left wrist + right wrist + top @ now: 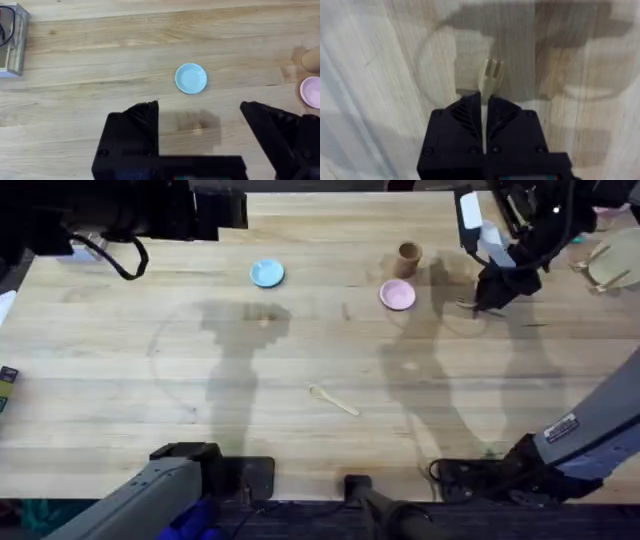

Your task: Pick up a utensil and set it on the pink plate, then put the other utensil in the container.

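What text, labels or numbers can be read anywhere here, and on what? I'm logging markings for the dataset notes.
No text can be read.
The white label on the right arm's link carries dark marks, too small to read.
The fork in the right gripper, the spoon, the pink plate, the blue plate and the brown cup show no markings.

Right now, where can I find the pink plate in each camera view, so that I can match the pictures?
Overhead: the pink plate lies at the far right-centre of the table, just in front of the brown cup.
Left wrist: it is cut off by the right edge, past the light blue plate.
Right wrist: not in it.
Shared landmark: the light blue plate.
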Motion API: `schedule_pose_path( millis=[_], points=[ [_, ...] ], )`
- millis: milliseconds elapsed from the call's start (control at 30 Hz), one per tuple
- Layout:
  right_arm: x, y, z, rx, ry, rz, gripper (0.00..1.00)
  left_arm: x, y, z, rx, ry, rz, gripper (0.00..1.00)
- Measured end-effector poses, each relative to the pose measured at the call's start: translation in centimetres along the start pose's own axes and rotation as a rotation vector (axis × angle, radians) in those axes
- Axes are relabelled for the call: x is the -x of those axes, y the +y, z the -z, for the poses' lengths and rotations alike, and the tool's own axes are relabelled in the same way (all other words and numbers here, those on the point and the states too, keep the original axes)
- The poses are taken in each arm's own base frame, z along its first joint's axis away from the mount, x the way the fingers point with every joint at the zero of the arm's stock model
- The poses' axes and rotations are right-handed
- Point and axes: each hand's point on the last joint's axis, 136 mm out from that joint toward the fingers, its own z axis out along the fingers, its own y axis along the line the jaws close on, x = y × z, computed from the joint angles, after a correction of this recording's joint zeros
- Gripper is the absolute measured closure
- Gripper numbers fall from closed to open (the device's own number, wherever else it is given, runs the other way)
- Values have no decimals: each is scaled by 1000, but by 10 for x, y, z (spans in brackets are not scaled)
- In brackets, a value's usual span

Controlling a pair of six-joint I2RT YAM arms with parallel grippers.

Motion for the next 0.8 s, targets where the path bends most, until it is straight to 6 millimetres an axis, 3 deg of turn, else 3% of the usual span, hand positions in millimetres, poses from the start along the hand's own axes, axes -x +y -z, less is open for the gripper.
schedule_pose_path(
  millis=[133,300,400,800],
  points=[
    [5,-1,16,-47,-13,2,970,0,0,0,0,0,0,8],
    [19,-1,58,-164,-51,10,970,0,0,0,0,0,0,8],
    [30,1,72,-201,-67,9,970,-1,0,0,0,5,0,8],
    [115,17,60,-163,-87,190,970,-5,0,0,-1,19,1,7]
  ],
)
